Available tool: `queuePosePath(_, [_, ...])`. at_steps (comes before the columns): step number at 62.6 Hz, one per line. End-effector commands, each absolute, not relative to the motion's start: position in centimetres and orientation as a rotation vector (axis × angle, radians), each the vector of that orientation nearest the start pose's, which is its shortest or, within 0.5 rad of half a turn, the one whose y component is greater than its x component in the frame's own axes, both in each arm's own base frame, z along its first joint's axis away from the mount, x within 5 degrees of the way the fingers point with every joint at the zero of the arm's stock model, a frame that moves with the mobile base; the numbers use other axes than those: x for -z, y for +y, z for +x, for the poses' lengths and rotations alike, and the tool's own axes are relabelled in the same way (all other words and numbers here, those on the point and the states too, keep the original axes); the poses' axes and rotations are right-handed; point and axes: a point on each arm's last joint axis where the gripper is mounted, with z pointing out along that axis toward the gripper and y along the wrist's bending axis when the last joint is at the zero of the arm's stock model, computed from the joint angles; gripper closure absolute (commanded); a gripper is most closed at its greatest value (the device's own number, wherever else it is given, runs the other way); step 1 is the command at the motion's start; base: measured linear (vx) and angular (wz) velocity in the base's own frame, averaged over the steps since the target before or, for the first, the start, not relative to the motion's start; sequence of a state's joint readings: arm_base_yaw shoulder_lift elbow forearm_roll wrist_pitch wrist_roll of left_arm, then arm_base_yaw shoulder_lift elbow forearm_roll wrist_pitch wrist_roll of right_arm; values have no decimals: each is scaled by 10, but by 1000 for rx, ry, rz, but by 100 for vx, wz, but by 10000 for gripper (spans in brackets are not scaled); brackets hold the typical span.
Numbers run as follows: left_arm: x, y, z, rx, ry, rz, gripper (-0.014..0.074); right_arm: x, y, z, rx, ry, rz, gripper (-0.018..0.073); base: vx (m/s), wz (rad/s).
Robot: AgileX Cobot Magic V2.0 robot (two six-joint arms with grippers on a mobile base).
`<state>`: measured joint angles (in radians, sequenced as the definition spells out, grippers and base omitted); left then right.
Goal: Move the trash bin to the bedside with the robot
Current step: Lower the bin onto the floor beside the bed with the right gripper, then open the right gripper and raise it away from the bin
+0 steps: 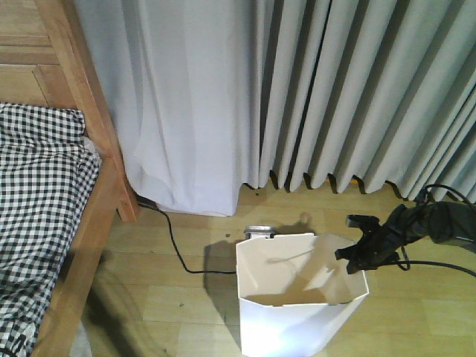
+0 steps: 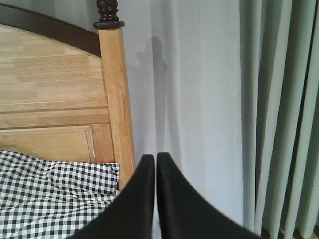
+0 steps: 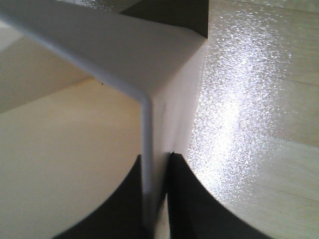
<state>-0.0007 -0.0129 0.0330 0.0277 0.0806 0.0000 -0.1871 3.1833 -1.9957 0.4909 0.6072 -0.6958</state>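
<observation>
The right gripper (image 1: 355, 256) is pinching the trash bin (image 1: 297, 312) by its thin rim; it looks light, slippery plastic, and the left gripper (image 2: 155, 164) is closed empty.

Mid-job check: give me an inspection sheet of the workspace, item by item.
Surface: wooden plank floor, glossy beside the bin.
Job's things: white trash bin upright on the floor, seemingly empty, apart from the bed, which has checked bedding and a wooden frame.
Clutter: a small grey object behind the bin, too small to identify.
Grippers: right gripper shut on the bin's rim wall, one finger inside, one outside; left gripper shut, holding nothing, facing the bedpost.
Cables: black floor cable running from the bed corner to the bin; black cables looping off the right arm.
Surroundings: grey pleated curtains reaching the floor.
</observation>
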Motion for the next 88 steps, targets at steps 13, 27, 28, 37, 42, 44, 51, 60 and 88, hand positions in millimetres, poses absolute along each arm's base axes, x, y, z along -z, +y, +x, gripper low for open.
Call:
queuePosePath(13, [-199,0,56,2,1507,9,603,205,-43,419,-505,3126,-149,445,0,0])
queuePosePath(27, [-199,0,56,2,1507,9,603,201,-49,423,-409,3150,-145,207,0,0])
queuePosePath(28, [-199,0,56,2,1507,9,603,201,-49,423,-406,3147,-144,194,0,0])
queuePosePath(37, [-199,0,56,2,1507,9,603,201,-51,424,-398,3139,-136,106,0,0])
queuePosePath(42, [-199,0,56,2,1507,9,603,201,-51,424,-398,3137,-136,102,0,0])
queuePosePath(44, [-199,0,56,2,1507,9,603,201,-51,424,-398,3137,-136,102,0,0])
queuePosePath(51, [-199,0,56,2,1507,9,603,199,-50,423,-418,3153,-148,103,0,0])
queuePosePath(60, [-199,0,56,2,1507,9,603,175,-57,436,-383,3124,-126,103,0,0])
queuePosePath(88, [-199,0,56,2,1507,9,603,0,-63,412,-72,2835,-165,103,0,-1])
